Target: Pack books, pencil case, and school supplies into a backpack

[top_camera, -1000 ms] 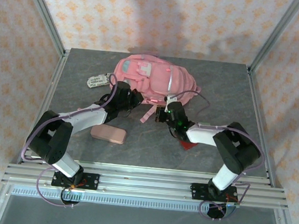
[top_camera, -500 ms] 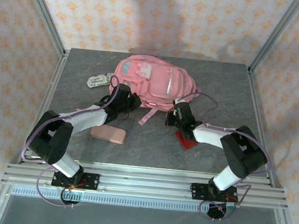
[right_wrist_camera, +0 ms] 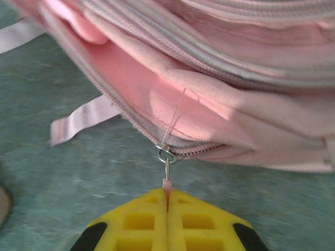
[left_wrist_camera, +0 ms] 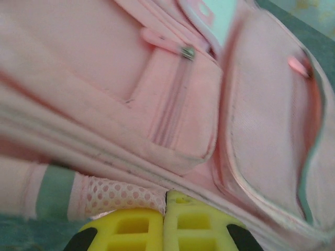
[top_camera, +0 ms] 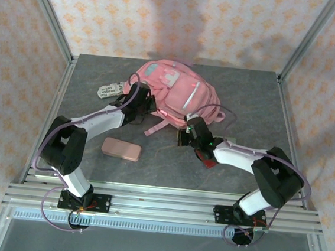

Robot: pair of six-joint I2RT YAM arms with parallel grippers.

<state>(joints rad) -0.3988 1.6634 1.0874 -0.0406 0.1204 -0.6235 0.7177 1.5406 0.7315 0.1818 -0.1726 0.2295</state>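
Observation:
The pink backpack [top_camera: 179, 91] lies at the back middle of the table, and its pockets fill the left wrist view [left_wrist_camera: 172, 104]. My left gripper [top_camera: 147, 104] is at its left edge, shut on the fabric beside the mesh side pocket [left_wrist_camera: 120, 194]. At the near edge, my right gripper [top_camera: 186, 129] is shut on the pink zipper pull [right_wrist_camera: 167, 183]. The slider [right_wrist_camera: 166, 155] sits at the end of a partly open zipper. A pink pencil case [top_camera: 121, 149] lies on the table near the left arm. A red square pad [top_camera: 209, 162] peeks from under the right forearm. The books are out of view.
A flat white-and-grey patterned item [top_camera: 110, 90] lies left of the backpack. Loose pink straps [top_camera: 155, 126] trail onto the grey tabletop [top_camera: 169, 167] between the arms. Metal frame posts and patterned walls enclose the table.
The backpack has turned and bunched up towards the back. My right gripper has drawn the zipper pull towards the near side of the table. My left gripper has moved farther back with the fabric.

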